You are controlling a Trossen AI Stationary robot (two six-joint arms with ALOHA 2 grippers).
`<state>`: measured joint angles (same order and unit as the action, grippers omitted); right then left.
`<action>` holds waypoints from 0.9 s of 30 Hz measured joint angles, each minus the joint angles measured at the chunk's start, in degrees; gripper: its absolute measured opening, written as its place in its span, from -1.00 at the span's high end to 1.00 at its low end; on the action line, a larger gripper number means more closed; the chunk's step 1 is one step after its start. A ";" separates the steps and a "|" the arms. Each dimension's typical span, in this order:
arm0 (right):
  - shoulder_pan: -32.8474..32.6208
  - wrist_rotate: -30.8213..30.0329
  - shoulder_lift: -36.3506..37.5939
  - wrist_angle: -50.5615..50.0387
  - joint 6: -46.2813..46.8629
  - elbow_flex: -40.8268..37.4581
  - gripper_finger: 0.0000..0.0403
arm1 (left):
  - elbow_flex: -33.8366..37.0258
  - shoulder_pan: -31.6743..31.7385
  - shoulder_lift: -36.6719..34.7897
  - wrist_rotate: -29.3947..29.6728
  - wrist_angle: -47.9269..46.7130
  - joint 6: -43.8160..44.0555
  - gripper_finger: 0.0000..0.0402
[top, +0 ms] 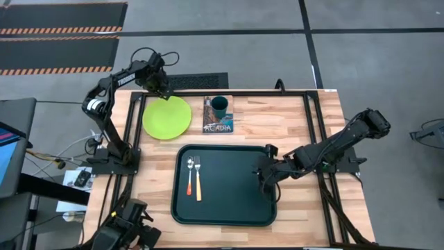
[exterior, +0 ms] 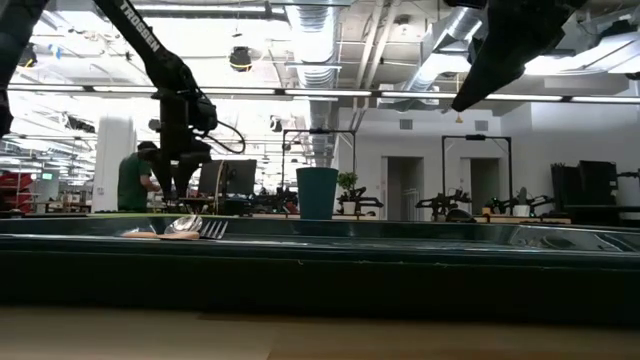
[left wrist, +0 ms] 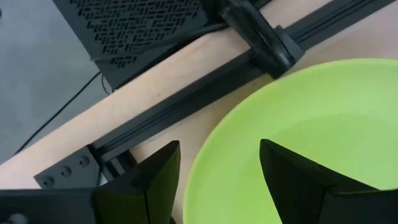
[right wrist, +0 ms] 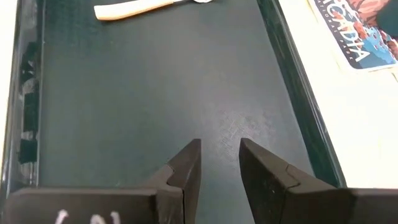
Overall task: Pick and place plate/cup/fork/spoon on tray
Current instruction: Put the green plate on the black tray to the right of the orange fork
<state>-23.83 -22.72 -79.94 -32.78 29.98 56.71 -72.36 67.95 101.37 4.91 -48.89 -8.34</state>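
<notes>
The lime-green plate [top: 166,117] lies flat on the wooden table at the far left. My left gripper [left wrist: 217,168] is open and points down over the plate's far rim [left wrist: 205,155]. One finger stands outside the rim and the other over the plate's inside. The dark teal cup [top: 220,105] stands upright on a picture book. The spoon [top: 189,177] and the fork [top: 198,179] lie side by side on the left part of the dark green tray [top: 225,208]. My right gripper [right wrist: 221,162] hovers open over the tray's right part with nothing between its fingers.
The Acadia book [top: 218,125] lies under the cup, just beyond the tray's far rim. Black frame rails [left wrist: 186,93] and a clamp [left wrist: 261,37] run along the table's far edge beside the plate. A perforated black box [top: 198,81] sits behind them.
</notes>
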 joint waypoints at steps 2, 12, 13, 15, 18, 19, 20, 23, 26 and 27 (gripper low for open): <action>0.00 0.00 0.00 -0.17 0.02 0.00 0.34 | 0.00 0.28 -0.03 -0.42 0.64 0.02 -0.04; 0.00 -1.18 -0.02 -0.28 -0.48 0.00 0.34 | 2.06 0.39 -0.03 -6.82 1.68 0.83 -0.04; 0.00 -1.55 -0.02 -0.30 -0.48 0.00 0.34 | 2.56 0.37 0.00 -8.42 1.43 0.18 -0.04; 0.07 -1.82 -0.02 -0.23 -0.46 0.00 0.34 | 3.17 0.30 0.01 -9.47 2.93 0.62 -0.04; 0.47 -1.84 -0.02 -0.23 -0.31 0.00 0.34 | 3.69 0.40 0.01 -16.02 8.39 3.26 -0.04; 0.75 -1.85 -0.02 -0.23 -0.16 0.00 0.34 | 3.69 0.37 0.01 -14.23 9.88 5.15 -0.04; 1.00 -1.85 -0.02 -0.23 -0.07 0.00 0.34 | 3.69 0.30 0.01 -9.90 10.91 6.68 -0.04; 1.72 -1.75 -0.02 -0.21 -0.07 -0.02 0.34 | 3.93 1.21 0.01 -3.33 11.09 8.86 -0.04; 1.92 -1.62 -0.04 -0.23 -0.32 -0.02 0.34 | 3.91 2.53 0.01 -5.25 11.05 9.32 -0.04; 1.99 -1.60 -0.04 -0.24 -0.47 -0.03 0.34 | 3.91 2.46 0.01 -5.26 10.97 9.77 -0.04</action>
<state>-21.85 -24.32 -79.99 -33.03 29.51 56.68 -68.45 70.41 101.38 -0.35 -37.92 1.43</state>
